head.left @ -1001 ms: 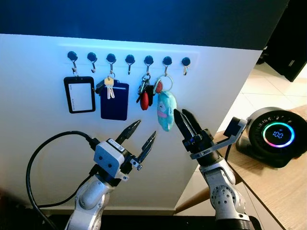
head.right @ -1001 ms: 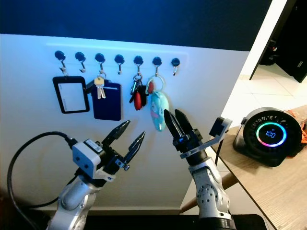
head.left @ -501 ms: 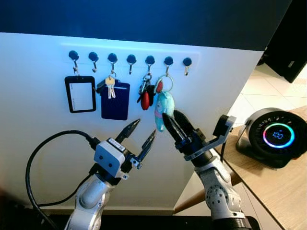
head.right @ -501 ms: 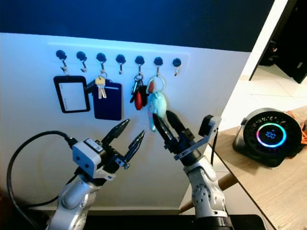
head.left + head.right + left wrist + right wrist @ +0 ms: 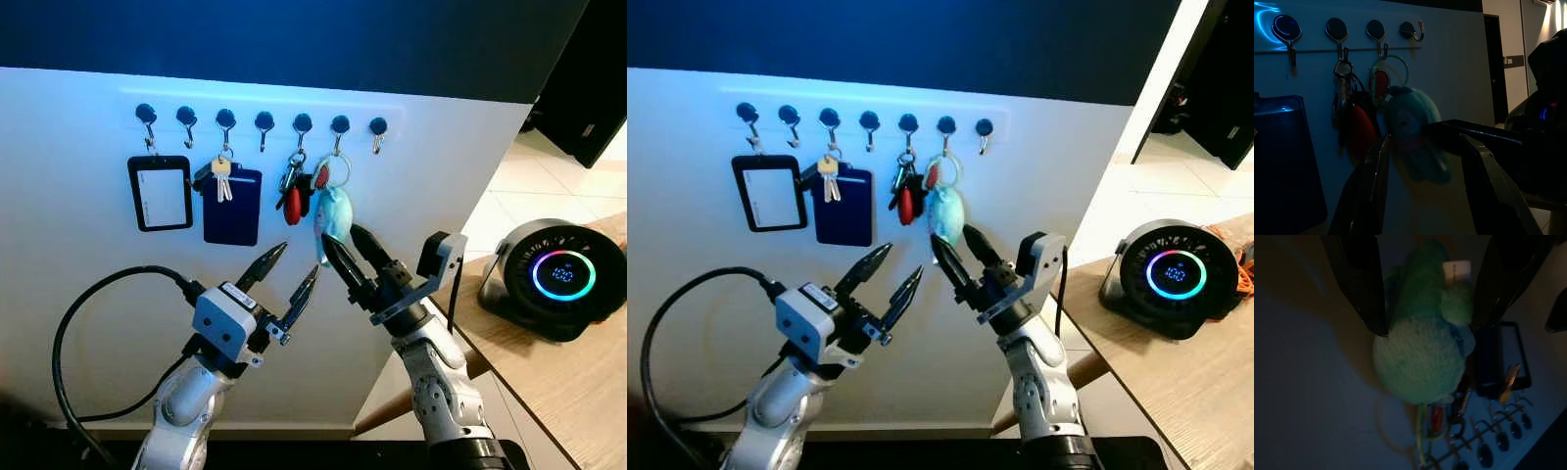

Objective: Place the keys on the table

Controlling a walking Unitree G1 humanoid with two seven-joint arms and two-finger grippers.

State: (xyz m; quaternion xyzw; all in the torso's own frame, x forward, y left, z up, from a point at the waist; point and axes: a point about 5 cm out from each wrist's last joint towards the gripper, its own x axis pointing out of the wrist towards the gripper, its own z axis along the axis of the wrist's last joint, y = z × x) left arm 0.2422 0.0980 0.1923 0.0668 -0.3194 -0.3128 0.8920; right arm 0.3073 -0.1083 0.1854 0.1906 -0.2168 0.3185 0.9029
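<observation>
Keys (image 5: 331,208) with teal plush fob are hung on a wall hook (image 5: 339,127). Right pincer (image 5: 345,247) is spread open around the plush, not clamped. Left pincer (image 5: 290,272) is held open below, empty.

The keys (image 5: 331,201) hang from a hook (image 5: 339,127) on the white wall. They have a pale green ring, a red tag and a soft blue-green plush toy (image 5: 334,215) hanging down.

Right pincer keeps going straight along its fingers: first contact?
Most likely the teal plush keychain: it sits between the open fingers of the right pincer, with the white wall just behind. Depth is uncertain.
</observation>
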